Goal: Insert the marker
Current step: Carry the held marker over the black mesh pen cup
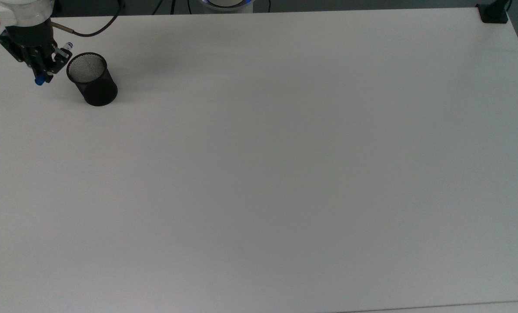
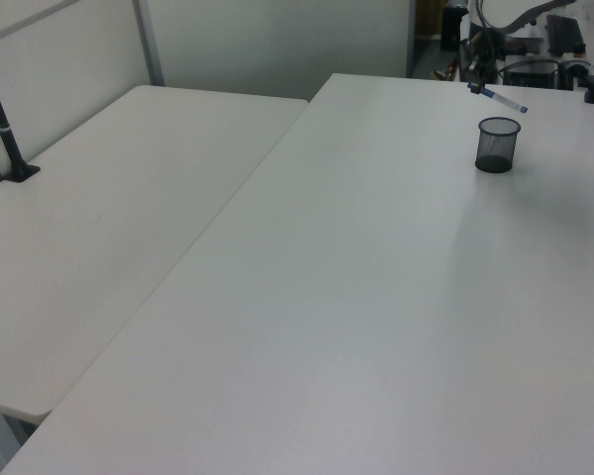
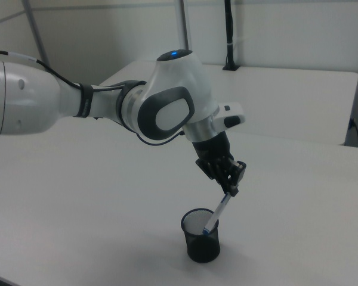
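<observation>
- The gripper (image 1: 45, 65) pinches the marker (image 1: 52, 62) near its upper end, so the lower end stays free.
- In the top view the marker hangs just beside the cup (image 1: 92, 79), at the top view's left of its rim, tilted, not yet inside.
- The blue end (image 3: 207, 230) points down toward the cup (image 3: 201, 236), probably so it can go in first.
- The cup stands upright on the table (image 1: 285, 174), mouth open.
</observation>
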Robot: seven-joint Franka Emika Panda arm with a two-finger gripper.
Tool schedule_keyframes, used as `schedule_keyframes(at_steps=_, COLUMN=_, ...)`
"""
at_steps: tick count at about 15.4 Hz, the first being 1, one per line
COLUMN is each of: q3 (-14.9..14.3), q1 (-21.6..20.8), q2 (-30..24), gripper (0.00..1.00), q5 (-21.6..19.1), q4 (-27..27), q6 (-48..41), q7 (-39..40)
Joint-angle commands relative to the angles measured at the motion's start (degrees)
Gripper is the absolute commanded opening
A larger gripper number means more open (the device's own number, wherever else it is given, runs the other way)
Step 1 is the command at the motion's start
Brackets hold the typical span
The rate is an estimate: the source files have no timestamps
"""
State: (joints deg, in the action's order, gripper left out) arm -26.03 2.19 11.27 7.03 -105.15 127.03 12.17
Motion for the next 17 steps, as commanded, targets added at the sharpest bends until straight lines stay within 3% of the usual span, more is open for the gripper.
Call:
schedule_keyframes(at_steps=1, q3=-0.5, q1=-0.9, q2=-1.7, gripper=0.06, q5=-0.6, q4=-2.9, q6=2.9, q7=-0.1)
schedule_keyframes(at_steps=10, q3=0.4, q1=-2.5, q2=-2.0, gripper=0.07, q5=-1.7, q4=-6.3, q6=3.4, q7=-2.5)
schedule_keyframes(at_steps=17, q3=0.4, q1=-2.8, q2=-2.0, gripper=0.09, q5=-1.7, q4=-5.8, q6=6.1, q7=-6.1)
